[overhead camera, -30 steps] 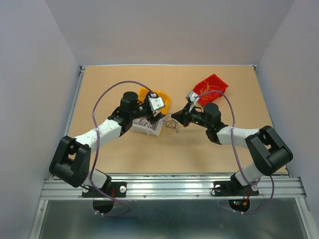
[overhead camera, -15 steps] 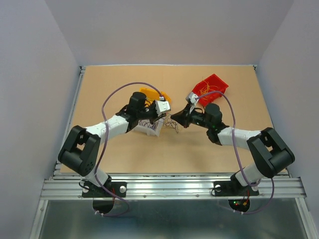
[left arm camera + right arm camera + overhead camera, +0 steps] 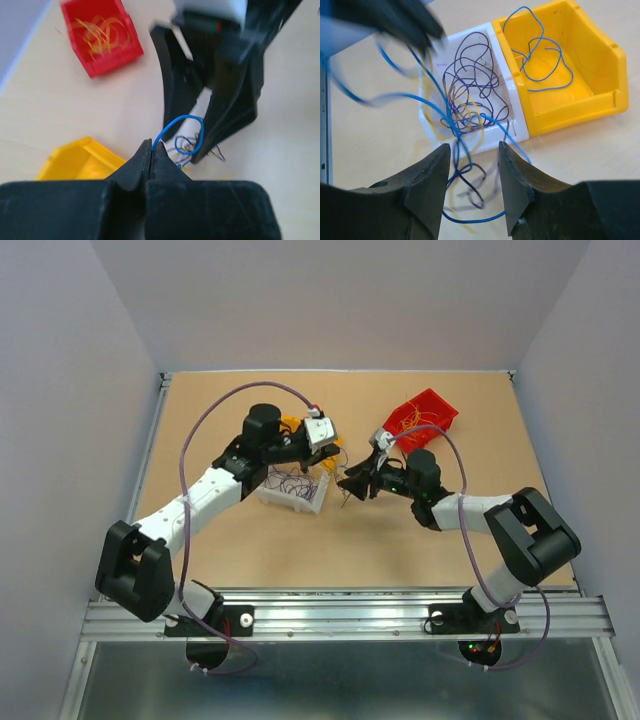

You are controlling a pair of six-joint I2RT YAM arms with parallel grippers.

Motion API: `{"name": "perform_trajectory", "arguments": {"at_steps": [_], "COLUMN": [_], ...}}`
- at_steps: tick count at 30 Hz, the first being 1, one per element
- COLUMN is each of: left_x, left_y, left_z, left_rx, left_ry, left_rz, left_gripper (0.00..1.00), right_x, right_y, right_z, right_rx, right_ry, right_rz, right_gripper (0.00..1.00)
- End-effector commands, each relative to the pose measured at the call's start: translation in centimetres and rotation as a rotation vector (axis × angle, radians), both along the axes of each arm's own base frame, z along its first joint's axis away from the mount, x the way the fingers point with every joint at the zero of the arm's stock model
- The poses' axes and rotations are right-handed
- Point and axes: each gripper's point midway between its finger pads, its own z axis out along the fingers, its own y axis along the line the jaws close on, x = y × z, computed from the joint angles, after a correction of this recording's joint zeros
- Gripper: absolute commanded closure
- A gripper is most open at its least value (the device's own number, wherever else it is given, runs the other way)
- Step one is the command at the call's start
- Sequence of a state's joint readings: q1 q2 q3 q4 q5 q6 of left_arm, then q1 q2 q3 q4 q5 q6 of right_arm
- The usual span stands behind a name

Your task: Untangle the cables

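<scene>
Off the right side of the white bin (image 3: 516, 131), the right claw (image 3: 470, 172) hangs with its jaws apart and nothing clamped, at the tangle of purple, dull yellow and blue cables that hangs from the left claw. In the bin itself lies a loose snarl of thin purple wires looped through one another. Above the bin's far end, the left claw (image 3: 151, 152) is pinched together on a blue wire (image 3: 186, 119) that curls up from its tips in a small loop. Behind the bin and set against it, a yellow bin (image 3: 580, 95) holds a blue strand (image 3: 528, 59) lying by itself. Farther off to the right, a red bin (image 3: 115, 59) holds orange strands (image 3: 100, 31). The sorting looks partly done: some strands are out, but most of the clump is not yet teased apart.
</scene>
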State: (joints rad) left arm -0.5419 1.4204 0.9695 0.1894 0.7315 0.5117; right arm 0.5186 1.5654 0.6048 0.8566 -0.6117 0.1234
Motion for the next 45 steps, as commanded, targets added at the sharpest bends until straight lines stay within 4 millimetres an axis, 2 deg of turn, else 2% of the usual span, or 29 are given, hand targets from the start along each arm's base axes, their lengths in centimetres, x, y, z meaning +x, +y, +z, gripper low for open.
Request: {"name": "perform_trajectory", "arguments": {"at_steps": [1,3,4,6,7,8,9,10,12,13,14,16,17,19,20,22,23,25,26,28,30,31,32,37,40,43,45], "left_x": [-0.4,-0.1,0.3,0.5,0.5,0.6,0.7,1.1,2.0,2.5,3.3,4.5,5.2,6.6,7.4,8.4,9.4,10.1,10.5,10.5,10.2,9.6,10.0,9.8,11.3,11.7,11.7], "left_y": [-0.4,-0.3,-0.2,-0.4,-0.5,-0.7,-0.7,-0.6,0.1,0.4,1.4,2.9,4.2,5.9,7.7,9.5,11.6,13.5,14.6,15.0,14.3,14.1,13.5,11.7,11.9,11.4,10.6], "left_z": [12.0,13.9,15.7,17.5,18.3,19.8,20.5,22.1,23.9,24.6,26.4,28.0,29.7,30.9,32.9,34.4,35.9,36.8,37.1,36.8,35.3,35.4,33.2,28.9,25.8,23.5,21.0], "left_rx": [-0.192,-0.211,-0.237,-0.264,-0.279,-0.3,-0.31,-0.327,-0.347,-0.355,-0.385,-0.421,-0.453,-0.48,-0.513,-0.545,-0.567,-0.592,-0.609,-0.61,-0.595,-0.608,-0.577,-0.522,-0.479,-0.441,-0.412], "left_ry": [-0.12,-0.132,-0.14,-0.145,-0.141,-0.14,-0.142,-0.15,-0.172,-0.18,-0.201,-0.211,-0.234,-0.248,-0.283,-0.302,-0.328,-0.341,-0.343,-0.345,-0.328,-0.338,-0.304,-0.266,-0.243,-0.229,-0.198], "left_rz": [0.019,0.041,0.058,0.06,0.058,0.055,0.058,0.085,0.147,0.182,0.251,0.343,0.416,0.501,0.585,0.659,0.728,0.796,0.826,0.825,0.786,0.761,0.74,0.647,0.687,0.66,0.618], "left_gripper": [1.0,1.0,1.0,1.0,1.0,1.0,1.0,1.0,1.0,1.0,1.0,1.0,1.0,1.0,1.0,1.0,1.0,1.0,1.0,1.0,1.0,1.0,1.0,1.0,1.0,1.0,1.0], "right_x": [0.2,0.3,0.3,0.3,0.4,0.4,0.5,0.4,0.4,0.3,0.4,0.4,0.3,0.4,0.3,0.4,0.5,0.6,0.9,1.0,1.3,1.5,1.4,1.6,2.3,2.8,3.5], "right_y": [1.2,1.6,1.9,2.2,2.3,2.5,2.5,2.6,2.4,2.2,2.1,1.8,1.7,1.3,1.2,0.9,0.7,0.3,0.0,-0.4,-1.0,-1.4,-1.7,-2.9,-4.0,-4.9,-6.1], "right_z": [1.4,1.6,1.1,0.9,1.0,0.8,0.8,0.8,0.9,0.7,1.0,0.9,0.7,0.8,0.6,0.5,0.5,0.3,0.5,0.4,0.5,0.4,0.3,1.0,1.2,1.6,1.8], "right_rx": [0.043,0.049,0.044,0.043,0.045,0.044,0.044,0.044,0.044,0.04,0.043,0.038,0.033,0.029,0.024,0.019,0.013,0.003,-0.001,-0.01,-0.021,-0.028,-0.033,-0.036,-0.035,-0.029,-0.024], "right_ry": [-0.057,-0.058,-0.048,-0.041,-0.041,-0.036,-0.036,-0.033,-0.039,-0.035,-0.043,-0.047,-0.048,-0.054,-0.052,-0.055,-0.06,-0.06,-0.069,-0.069,-0.079,-0.077,-0.079,-0.106,-0.1,-0.104,-0.1], "right_rz": [0.043,0.055,0.064,0.07,0.071,0.074,0.073,0.074,0.068,0.057,0.051,0.033,0.029,0.004,-0.004,-0.019,-0.032,-0.053,-0.077,-0.104,-0.141,-0.169,-0.181,-0.242,-0.33,-0.391,-0.476], "right_gripper": [0.53,0.54,0.55,0.58,0.61,0.72,0.77,0.83,0.85,0.91,0.92,0.93,0.94,0.95,0.96,0.96,0.96,0.96,0.89,0.87,0.87,0.88,0.89,0.9,0.94,0.95,1.0]}}
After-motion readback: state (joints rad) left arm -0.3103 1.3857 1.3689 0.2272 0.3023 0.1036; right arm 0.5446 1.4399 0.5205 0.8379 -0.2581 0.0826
